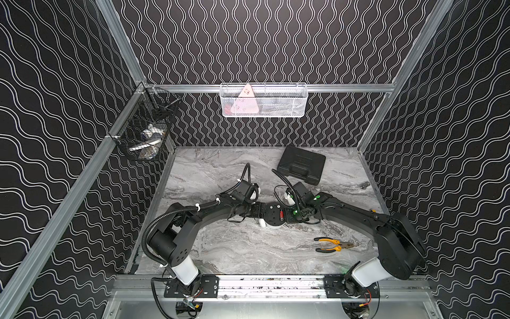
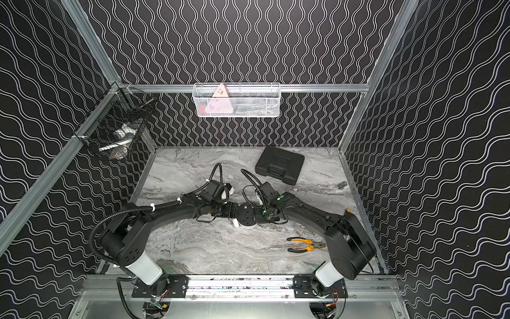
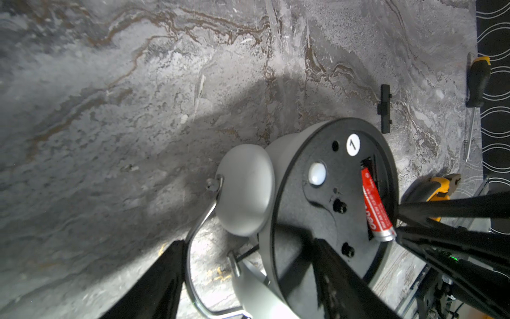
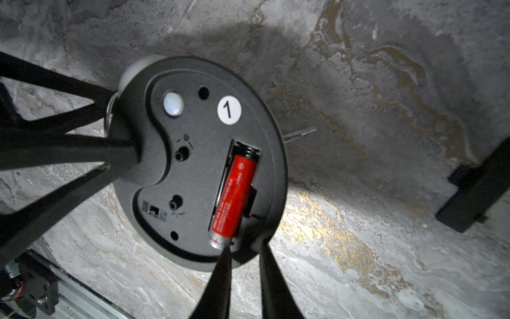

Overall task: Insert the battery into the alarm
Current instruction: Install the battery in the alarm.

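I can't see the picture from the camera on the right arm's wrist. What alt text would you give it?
A red battery lies slanted, partly in the open slot on the black back of the alarm, its silvery end sticking out by the right gripper. The left gripper's fingers grip the clock's left edge.

A grey marbled tabletop (image 1: 220, 248) is seen in both top views. On it are laid the alarm (image 1: 273, 218) face-down at the middle, a black case (image 1: 301, 164) farther back, yellow-handled pliers (image 1: 331, 244) and a small black cover (image 3: 385, 108).
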Motion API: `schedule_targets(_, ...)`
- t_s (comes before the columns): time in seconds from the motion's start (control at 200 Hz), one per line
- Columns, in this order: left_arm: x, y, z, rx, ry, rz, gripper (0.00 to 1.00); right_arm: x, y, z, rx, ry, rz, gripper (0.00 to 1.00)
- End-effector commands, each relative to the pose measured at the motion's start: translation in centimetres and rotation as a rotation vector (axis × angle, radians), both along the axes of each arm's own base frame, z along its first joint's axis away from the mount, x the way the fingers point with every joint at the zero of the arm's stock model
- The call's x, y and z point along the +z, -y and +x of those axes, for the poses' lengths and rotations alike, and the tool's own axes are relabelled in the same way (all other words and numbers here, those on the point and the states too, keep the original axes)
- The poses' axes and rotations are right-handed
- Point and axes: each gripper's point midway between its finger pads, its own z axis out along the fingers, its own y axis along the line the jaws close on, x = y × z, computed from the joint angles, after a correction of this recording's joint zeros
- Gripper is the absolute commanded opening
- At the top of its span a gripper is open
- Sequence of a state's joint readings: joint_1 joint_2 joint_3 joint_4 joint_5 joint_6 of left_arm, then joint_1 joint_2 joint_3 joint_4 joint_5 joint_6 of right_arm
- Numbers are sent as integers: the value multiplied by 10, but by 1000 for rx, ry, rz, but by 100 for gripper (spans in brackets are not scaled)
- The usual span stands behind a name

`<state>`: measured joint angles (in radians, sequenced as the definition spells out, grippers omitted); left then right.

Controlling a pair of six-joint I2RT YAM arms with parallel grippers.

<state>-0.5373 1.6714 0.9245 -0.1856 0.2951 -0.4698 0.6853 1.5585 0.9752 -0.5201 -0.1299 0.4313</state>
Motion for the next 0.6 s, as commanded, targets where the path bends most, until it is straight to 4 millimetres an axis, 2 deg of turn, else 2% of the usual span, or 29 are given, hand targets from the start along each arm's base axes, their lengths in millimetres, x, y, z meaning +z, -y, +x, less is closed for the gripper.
schedule_targets(0.0, -26, -22, -24, -25, -79, 151, 71, 8, -10, -1, 1, 6, 66, 21)
schedule_targets(0.08, -27, -23, -24, -10, -85, 155, 70, 19, -9, -3, -22, 13, 87, 20)
schedule_targets(0.19, -27, -22, -23, -5, -87, 153, 69, 30, -18, -5, -63, -14, 164, 15)
schedule_targets(0.32, -28, -24, -23, -3, -92, 162, 69, 28, -24, -8, -107, -71, 199, 14)
schedule_targets(0.49, -28, -26, -23, -1, -88, 169, 71, 20, -5, -8, -159, -88, 85, 13)
schedule_targets(0.595, -19, -25, -21, 7, -70, 156, 75, 20, 4, -9, -174, -76, 51, 13)
